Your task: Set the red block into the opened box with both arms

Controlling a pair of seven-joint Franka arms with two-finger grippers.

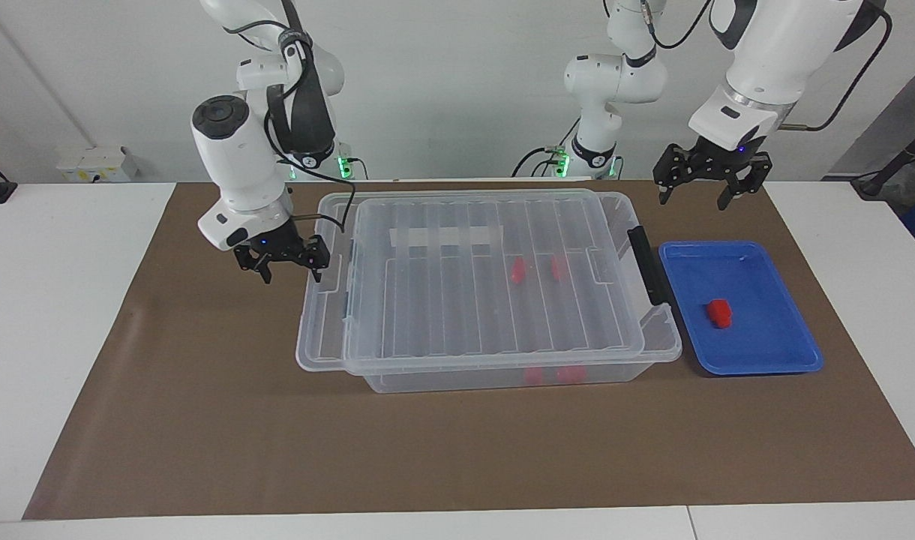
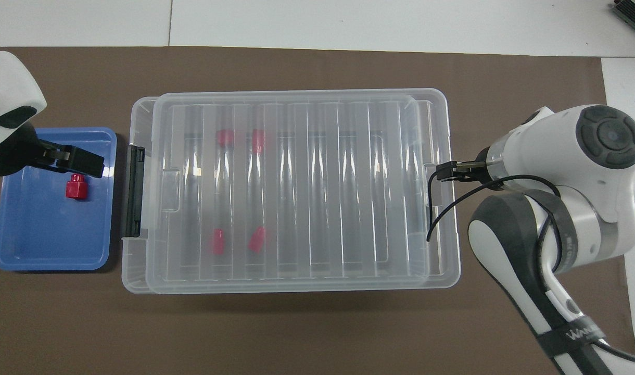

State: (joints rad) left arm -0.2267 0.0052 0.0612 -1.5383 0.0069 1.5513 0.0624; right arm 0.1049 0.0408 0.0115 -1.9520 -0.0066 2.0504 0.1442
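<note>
While the lid [image 1: 472, 281] sits shifted off the box [image 1: 502, 375] toward the right arm's end, your right gripper [image 1: 281, 259] hangs open at the lid's edge. Your left gripper [image 1: 703, 176] waits open above the blue tray [image 1: 772, 352], where the red block [image 1: 720, 313] lies.

Both arms are glossy white, built of rounded, jointed segments. The right arm [image 1: 236, 161] ends a segment in a dark grey round cap, wears a broad black sleeve-like band, and trails a thin black cable [image 2: 442, 208]; a black strap with white lettering [image 2: 570, 336] wraps its lower link. The left arm [image 1: 757, 67] carries looping black cables. Each ends in a black two-finger gripper, the right gripper [image 1: 281, 259] and the left gripper [image 1: 703, 178], each with a small blue light above it.
</note>
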